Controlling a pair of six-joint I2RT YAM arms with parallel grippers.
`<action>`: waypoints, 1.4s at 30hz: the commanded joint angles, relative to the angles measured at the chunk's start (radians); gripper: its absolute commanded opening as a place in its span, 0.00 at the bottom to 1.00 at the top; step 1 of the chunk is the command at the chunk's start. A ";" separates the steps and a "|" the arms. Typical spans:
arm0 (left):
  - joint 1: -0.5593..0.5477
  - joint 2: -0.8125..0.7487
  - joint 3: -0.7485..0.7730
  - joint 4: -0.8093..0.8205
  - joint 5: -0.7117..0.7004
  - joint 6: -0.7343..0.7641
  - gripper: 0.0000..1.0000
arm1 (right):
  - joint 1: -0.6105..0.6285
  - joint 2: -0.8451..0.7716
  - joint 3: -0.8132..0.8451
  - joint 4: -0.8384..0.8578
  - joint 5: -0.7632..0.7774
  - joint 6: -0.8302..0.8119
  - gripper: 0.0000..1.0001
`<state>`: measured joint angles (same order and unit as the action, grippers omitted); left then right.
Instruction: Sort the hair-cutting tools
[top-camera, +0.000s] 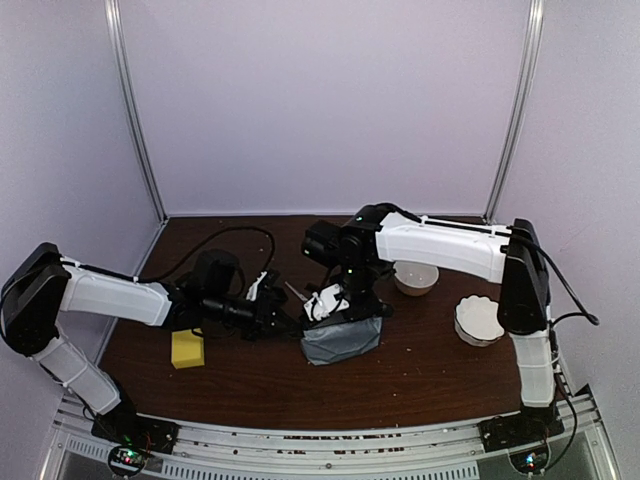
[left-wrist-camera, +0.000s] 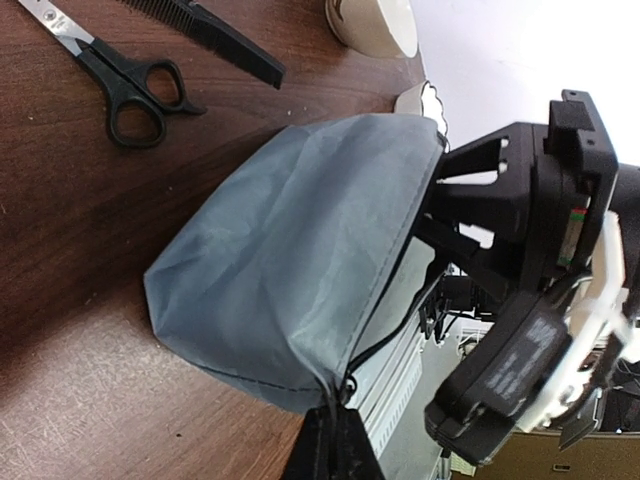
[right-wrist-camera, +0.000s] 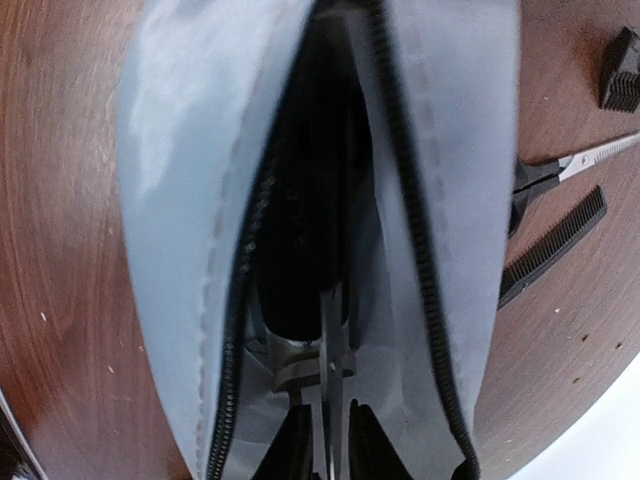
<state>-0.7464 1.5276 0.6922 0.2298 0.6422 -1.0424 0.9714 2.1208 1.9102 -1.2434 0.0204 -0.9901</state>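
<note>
A grey zip pouch (top-camera: 342, 338) lies mid-table with its mouth open. My left gripper (left-wrist-camera: 335, 425) is shut on the pouch's zipper end. My right gripper (right-wrist-camera: 329, 404) hangs in the mouth, its fingers slightly apart. One pair of scissors (right-wrist-camera: 334, 350) stands between them, handles down into the pouch, with a thin gap on each side. A black clipper (right-wrist-camera: 305, 220) with a pale tip lies inside. Beside the pouch on the table lie a second pair of scissors (left-wrist-camera: 125, 75), a black comb (left-wrist-camera: 215, 35) and a small black attachment (right-wrist-camera: 620, 80).
Two white bowls (top-camera: 415, 277) (top-camera: 478, 320) stand right of the pouch. A yellow block (top-camera: 187, 349) sits near the left arm. The right arm's black wrist (left-wrist-camera: 540, 250) hangs close over the pouch's far side. Pale walls close in the table.
</note>
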 joint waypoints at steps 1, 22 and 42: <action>-0.004 -0.030 0.020 -0.013 -0.020 0.043 0.00 | 0.004 -0.030 -0.015 0.062 -0.001 0.042 0.26; 0.002 -0.090 0.234 -0.649 -0.238 0.445 0.00 | -0.254 -0.380 -0.385 0.342 -0.452 0.458 0.44; 0.097 -0.224 0.158 -0.866 -0.488 0.449 0.00 | -0.255 -0.082 -0.134 0.365 -0.277 0.566 0.38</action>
<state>-0.6521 1.2564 0.8406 -0.6720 0.2077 -0.6228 0.7158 1.9629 1.6985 -0.8783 -0.3515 -0.4484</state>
